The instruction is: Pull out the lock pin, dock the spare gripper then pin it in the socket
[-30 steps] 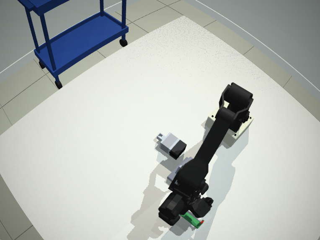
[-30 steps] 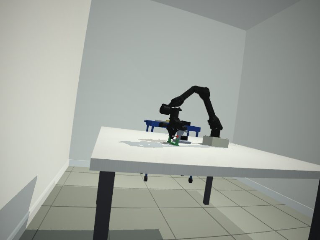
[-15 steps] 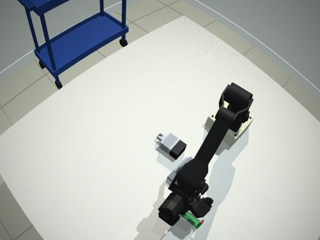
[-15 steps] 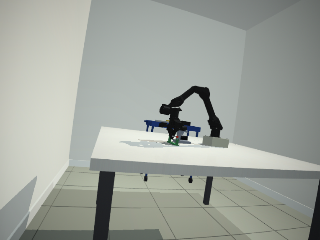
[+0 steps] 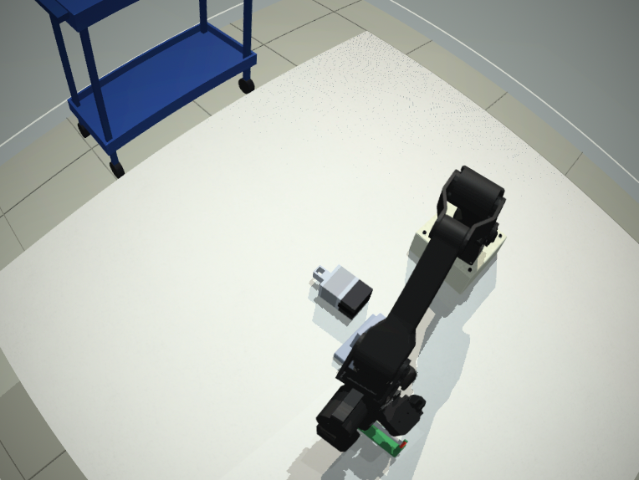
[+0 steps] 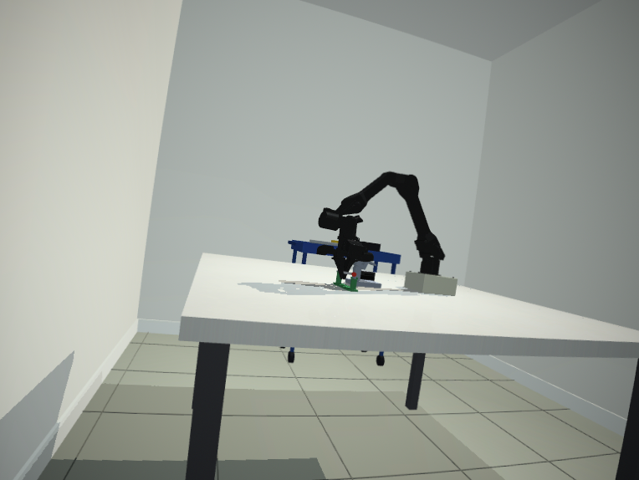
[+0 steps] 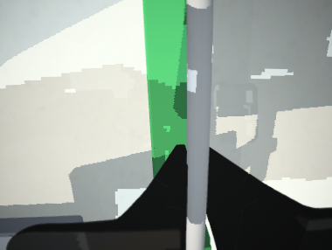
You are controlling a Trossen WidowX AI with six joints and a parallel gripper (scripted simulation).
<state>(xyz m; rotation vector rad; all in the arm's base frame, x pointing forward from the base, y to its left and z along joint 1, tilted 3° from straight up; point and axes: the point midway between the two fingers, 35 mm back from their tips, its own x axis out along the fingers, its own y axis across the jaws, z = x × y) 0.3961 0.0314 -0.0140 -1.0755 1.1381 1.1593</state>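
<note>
1 gripper, jaws clamped on 1 pin, grey, straight; 1 spare grpr, grey w/ blk end.

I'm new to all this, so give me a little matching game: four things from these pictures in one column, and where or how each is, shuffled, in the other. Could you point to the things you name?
Things
1. Lock pin (image 7: pixel 199 118)
2. Spare gripper (image 5: pixel 343 289)
3. Cart (image 5: pixel 155 84)
4. Green rack (image 5: pixel 380 439) (image 6: pixel 354 284) (image 7: pixel 165 44)

Places or states
A. blue, standing on the floor
B. between the robot's fingertips
C. on the table, below the robot's gripper (image 7: pixel 190 152)
D. lying on the table, black at one end

Pairs: 1-B, 2-D, 3-A, 4-C
</note>
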